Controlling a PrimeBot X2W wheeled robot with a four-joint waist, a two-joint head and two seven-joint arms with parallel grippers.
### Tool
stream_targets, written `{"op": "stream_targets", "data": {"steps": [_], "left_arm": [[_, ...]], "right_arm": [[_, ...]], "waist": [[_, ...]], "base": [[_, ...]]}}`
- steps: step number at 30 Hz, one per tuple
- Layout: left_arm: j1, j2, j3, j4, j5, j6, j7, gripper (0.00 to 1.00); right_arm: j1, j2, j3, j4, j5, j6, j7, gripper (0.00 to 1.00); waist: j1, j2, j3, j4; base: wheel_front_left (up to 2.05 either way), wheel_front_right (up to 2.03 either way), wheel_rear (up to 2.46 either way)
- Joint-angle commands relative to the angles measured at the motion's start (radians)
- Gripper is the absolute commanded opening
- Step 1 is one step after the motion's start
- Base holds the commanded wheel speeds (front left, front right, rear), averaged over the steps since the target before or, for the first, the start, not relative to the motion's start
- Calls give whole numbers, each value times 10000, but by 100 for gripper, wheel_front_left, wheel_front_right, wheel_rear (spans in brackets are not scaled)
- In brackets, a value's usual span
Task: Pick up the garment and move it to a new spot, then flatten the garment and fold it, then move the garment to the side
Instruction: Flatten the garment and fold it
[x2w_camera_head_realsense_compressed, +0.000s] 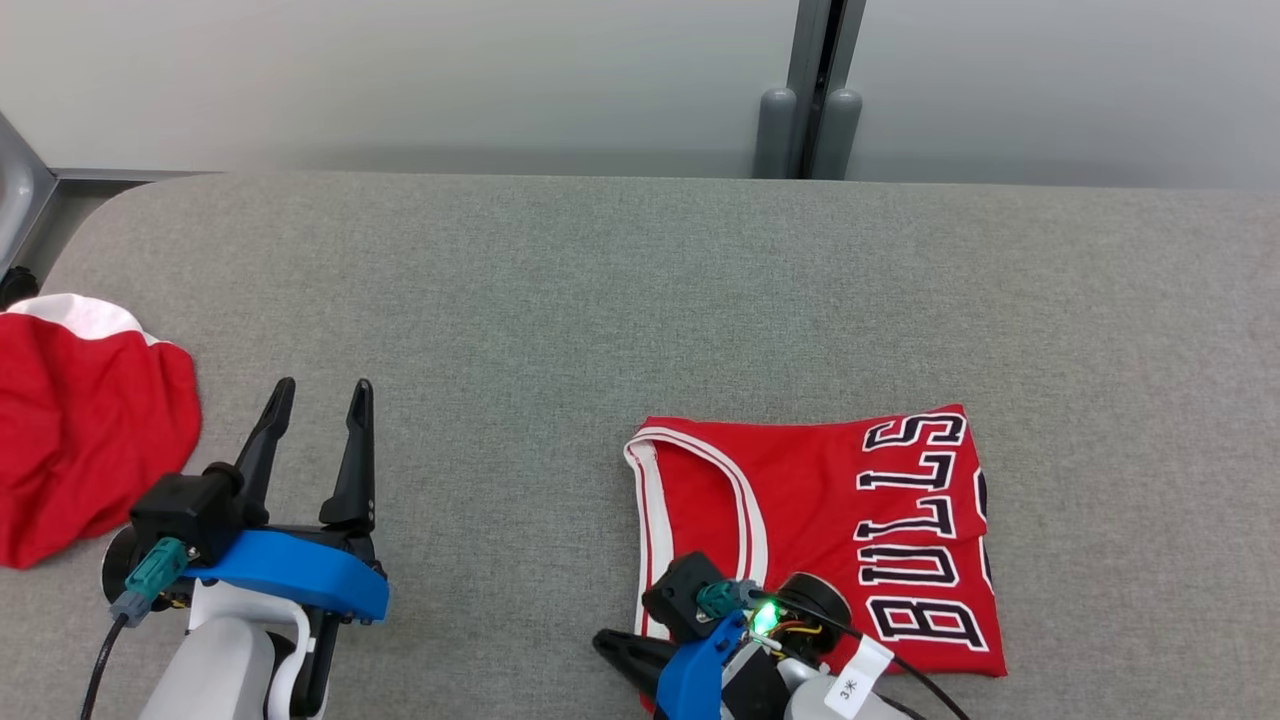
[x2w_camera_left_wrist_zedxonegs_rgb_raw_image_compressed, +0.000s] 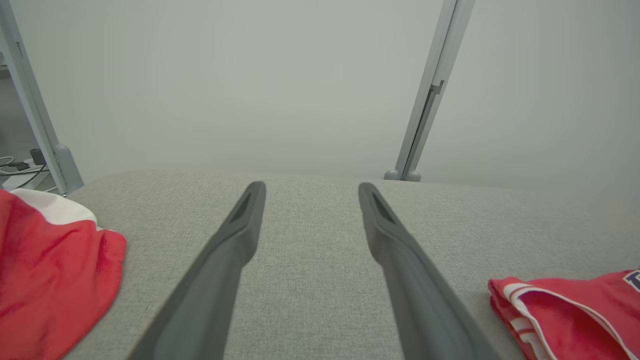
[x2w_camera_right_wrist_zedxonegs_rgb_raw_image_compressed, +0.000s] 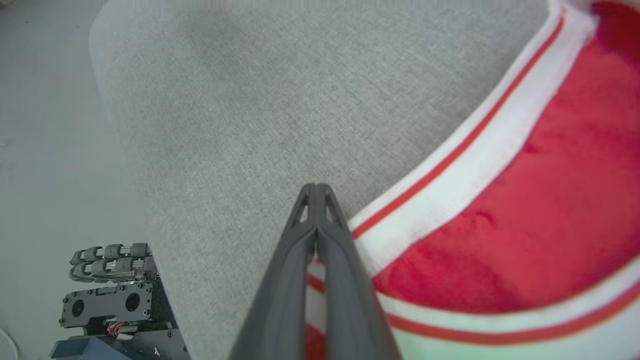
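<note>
Covering most of the frame, the grey table (x2w_camera_head_realsense_compressed: 600, 280) carries the folded red jersey (x2w_camera_head_realsense_compressed: 830, 520) at lower right (another red cloth (x2w_camera_head_realsense_compressed: 80, 430) lies far left). At lower left the left gripper (x2w_camera_head_realsense_compressed: 322, 385) gapes empty; the right gripper (x2w_camera_right_wrist_zedxonegs_rgb_raw_image_compressed: 316, 186) is pinched together at the jersey's trim.

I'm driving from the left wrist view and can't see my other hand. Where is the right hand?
Observer: The right hand is low over the near left corner of the folded jersey.
Operator: Is it open like my left hand?
Observer: No, it is shut, with its two fingers pressed together.
Operator: What are the tips touching?
Observer: They sit right at the edge of the white trim. I cannot tell whether they pinch any cloth.
Operator: Does the jersey say anything?
Observer: Yes, BULLS, in white letters edged in dark.
</note>
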Motion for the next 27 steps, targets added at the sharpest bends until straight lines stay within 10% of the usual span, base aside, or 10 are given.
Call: {"op": "stream_targets", "data": {"steps": [1, 11, 13, 27], "left_arm": [[-206, -5, 0, -5, -46, 30, -43, 100], [94, 70, 81, -62, -59, 124, -65, 100], [165, 57, 102, -129, -54, 171, -79, 100], [856, 74, 475, -497, -14, 395, -123, 100]], "right_arm": [[-283, -14, 136, -183, 176, 1, -240, 0], [-412, -19, -961, -1485, 1086, 1, -2268, 0], [-188, -25, -1633, -1698, 818, 1, -2740, 100], [2482, -17, -7271, -4270, -1637, 1, -3328, 100]], "waist": [[0, 0, -5, -28], [0, 0, -222, -279], [0, 0, -285, -359], [0, 0, -723, -885]], "base": [[0, 0, 0], [0, 0, 0], [0, 0, 0], [0, 0, 0]]}}
